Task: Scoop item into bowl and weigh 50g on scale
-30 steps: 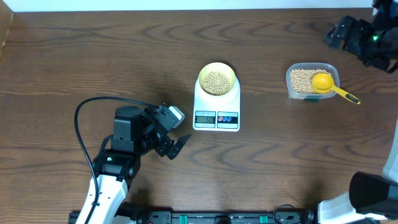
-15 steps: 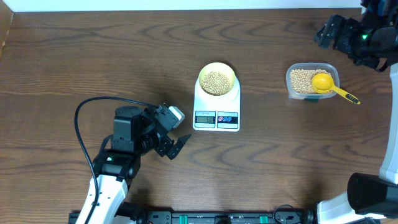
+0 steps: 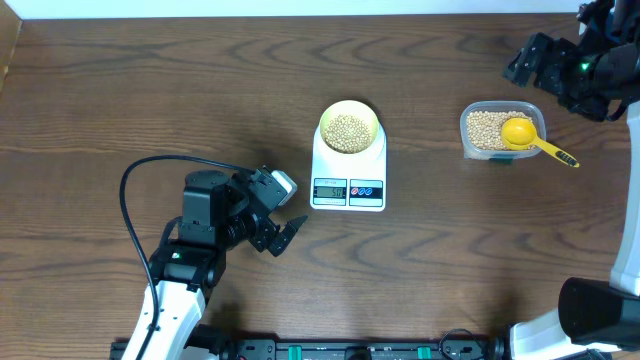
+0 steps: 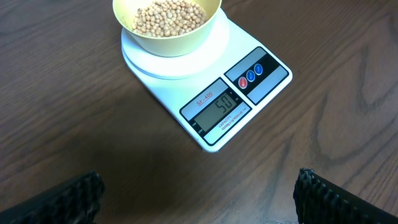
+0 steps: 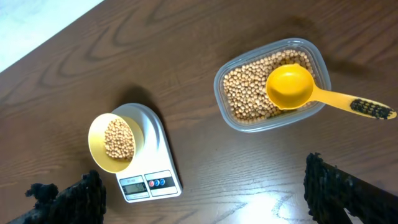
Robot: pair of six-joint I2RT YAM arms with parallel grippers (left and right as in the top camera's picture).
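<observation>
Left end effector [image 4: 198, 200]: front-left of scale [image 4: 186, 84], fingers wide apart, holding nothing, low over bench [image 3: 100, 100]. Scale display [image 4: 219, 107] reads 50. Bowl [image 4: 177, 42] sits on scale platform, back of display, with beans [image 4: 168, 15] heaped inside. Clear tub [image 5: 311, 59] right of scale, apart from it, more beans in it. Yellow scoop [image 5: 289, 86] rests in tub, handle sticking out away from scale. Right end effector [image 3: 530, 58]: right of scale, beyond tub, raised, fingers apart, empty.
</observation>
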